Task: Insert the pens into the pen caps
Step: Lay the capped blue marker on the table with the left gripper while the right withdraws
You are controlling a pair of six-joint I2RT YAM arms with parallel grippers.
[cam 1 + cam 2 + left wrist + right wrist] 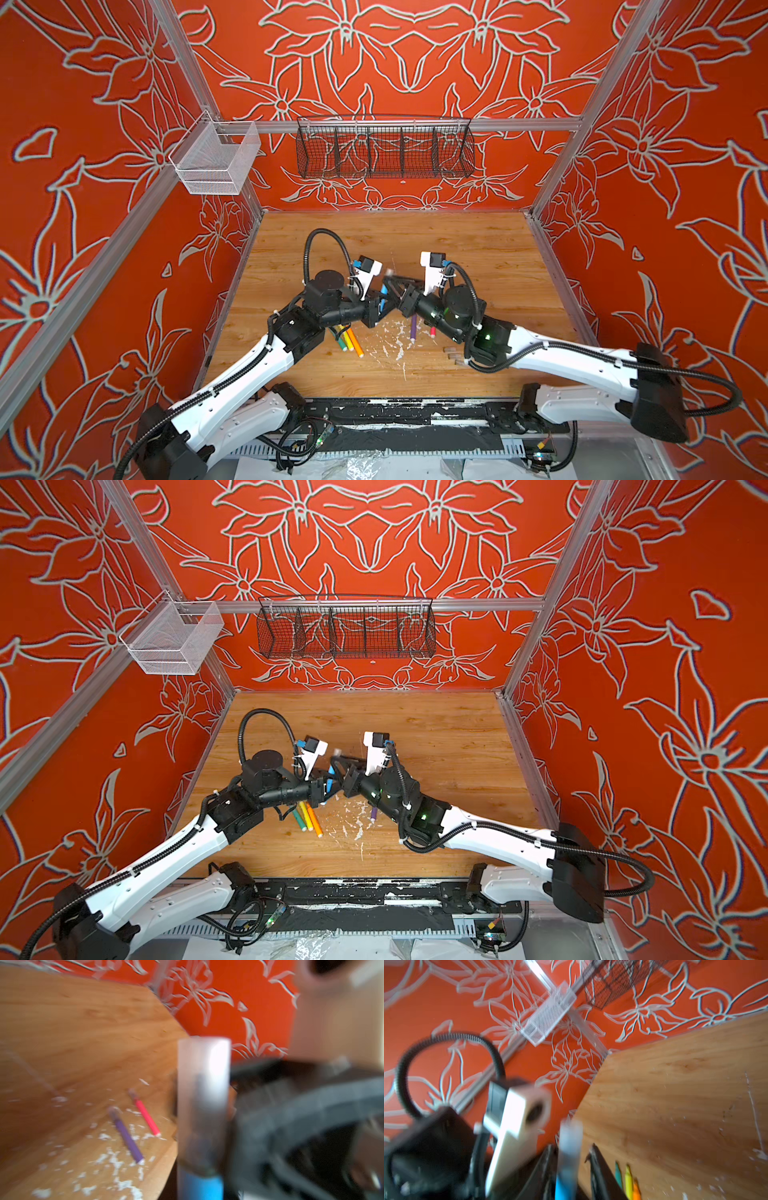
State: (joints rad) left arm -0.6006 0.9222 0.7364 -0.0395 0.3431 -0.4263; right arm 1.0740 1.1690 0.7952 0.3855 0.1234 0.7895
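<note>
The capping of the blue pen looks to be at its close. The left end effector is clamped tight on the barrel and holds the pen above the worktop, and a translucent pen cap sits over the tip, crosswise to its jaws. The right end effector faces it with jaws parted a little on either side of the cap. A sliver of gap shows in the right wrist view, so it seems to grip nothing. I judge the next move to be drawing it back clear of the cap, then laying this pen down and fetching another. The green pen, yellow pen and orange pen lie on the worktop just below the left end effector's wrist. The purple pen and pink pen lie beneath the right one's. Both wrist views are blurred, so I cannot tell whether the cap is fully seated, nor whether the purple and pink pens carry caps. The spare pen caps are partly hidden by the right arm.
</note>
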